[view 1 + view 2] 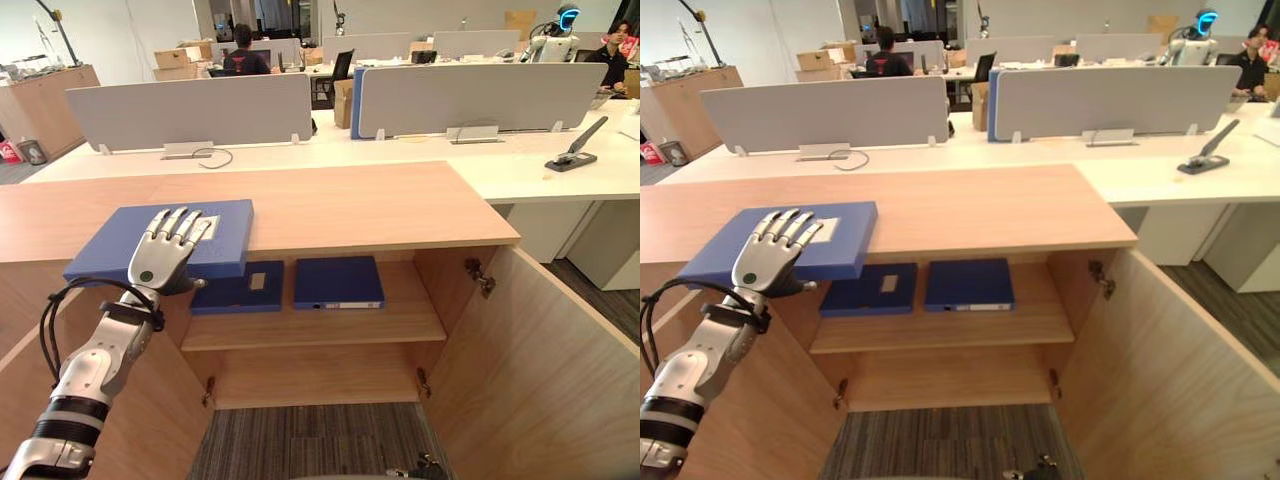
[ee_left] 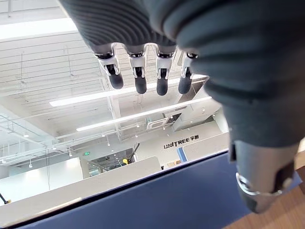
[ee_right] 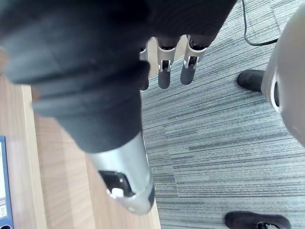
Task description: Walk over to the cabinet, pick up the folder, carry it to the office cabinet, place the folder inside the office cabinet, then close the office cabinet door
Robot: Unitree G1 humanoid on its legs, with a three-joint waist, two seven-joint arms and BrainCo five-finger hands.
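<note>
Left eye view. A blue folder (image 1: 232, 232) lies flat on the wooden worktop (image 1: 350, 205) of the cabinet (image 1: 455, 290), with its near corner hanging out past the front edge. The left hand (image 1: 160, 258) is over the near part of the folder, fingers straight and a little fanned across the cover. Its thumb sits low at the overhanging edge. Both cabinet doors are swung wide; the right door (image 1: 545, 350) is in full view. Two other blue folders (image 1: 338, 282) are already on the shelf (image 1: 405, 318), with bare shelf to their right.

Right eye view. Same layout: the hand is on top of the folder and nothing is lifted.

Left wrist view. The fingers (image 2: 140, 83) are stretched out with small gaps between them, not curled. The thumb (image 2: 262, 176) is set apart, down by the blue cover. I cannot tell whether the fingertips actually press on the cover.

Right wrist view. The right hand (image 3: 164, 76) hangs over the carpet floor (image 3: 228, 143), fingers loose and straight, holding nothing.

Judgement: this is the pick-up step and the grasp is not yet made. The next move calls for bringing the thumb under the overhang to pinch the folder against the fingers. Then lift it level and bring it down to the free shelf space without catching the worktop edge. The doors come last.
</note>
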